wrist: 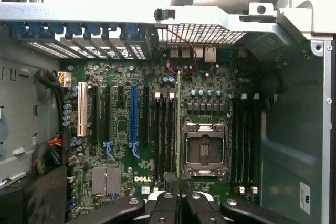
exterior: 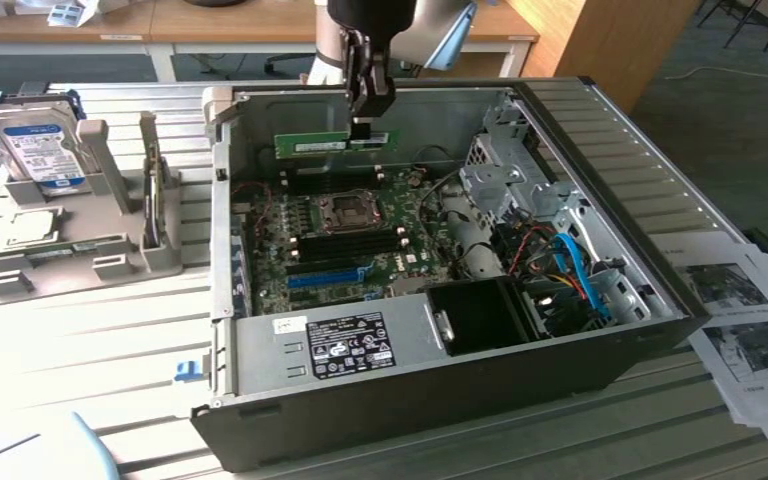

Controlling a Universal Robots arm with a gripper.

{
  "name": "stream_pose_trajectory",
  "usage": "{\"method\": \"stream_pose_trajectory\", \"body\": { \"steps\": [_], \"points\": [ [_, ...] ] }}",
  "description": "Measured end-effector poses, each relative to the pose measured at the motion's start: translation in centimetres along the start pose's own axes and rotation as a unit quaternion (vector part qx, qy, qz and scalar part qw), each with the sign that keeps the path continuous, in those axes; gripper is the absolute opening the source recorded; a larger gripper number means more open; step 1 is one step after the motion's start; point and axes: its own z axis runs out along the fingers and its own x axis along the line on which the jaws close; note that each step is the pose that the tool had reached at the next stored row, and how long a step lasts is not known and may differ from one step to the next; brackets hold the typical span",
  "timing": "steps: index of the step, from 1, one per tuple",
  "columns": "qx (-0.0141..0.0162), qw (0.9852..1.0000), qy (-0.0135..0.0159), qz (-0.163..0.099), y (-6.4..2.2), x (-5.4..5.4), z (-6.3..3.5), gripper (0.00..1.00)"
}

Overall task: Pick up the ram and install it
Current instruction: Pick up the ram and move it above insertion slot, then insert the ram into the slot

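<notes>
Closest to the wrist lens sits my gripper [wrist: 179, 205], its dark fingers [wrist: 164, 208] pinched shut on the ram [wrist: 178, 129], which runs away from them edge-on as a thin green line. In the exterior view the gripper [exterior: 371, 125] hangs over the far side of the open computer case [exterior: 624, 200], clamping the ram [exterior: 311, 146] near one end. The strip juts out level toward the exterior view's left, well above the motherboard [exterior: 277, 285] and touching nothing else.

I judge the pick-up done and the carry to the board in hand, since the ram is in the air and sits in no slot. Seating it calls, I think, for its long edge to line up squarely over one dark slot and go straight down. Seen from the wrist, the strip lies parallel to the memory slots [wrist: 164, 129], between them and the CPU socket [wrist: 205, 150].

By count there is one held ram, one gripper, one case, one CPU socket, two banks of memory slots flanking it, one blue long slot [wrist: 133, 114] and one white slot [wrist: 82, 109]. Outside the case, one hard drive [exterior: 35, 145] stands in a grey rack [exterior: 51, 270].
</notes>
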Motion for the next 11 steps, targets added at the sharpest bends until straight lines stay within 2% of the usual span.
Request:
{"method": "stream_pose_trajectory", "body": {
  "steps": [7, 11],
  "points": [
    [-0.0003, 1.0000, 0.0001, 0.000, -1.01, 0.00, -0.01, 0.11],
    [-0.0003, 1.0000, 0.0001, 0.000, -1.02, 0.00, 0.00, 0.11]
  ]
}}
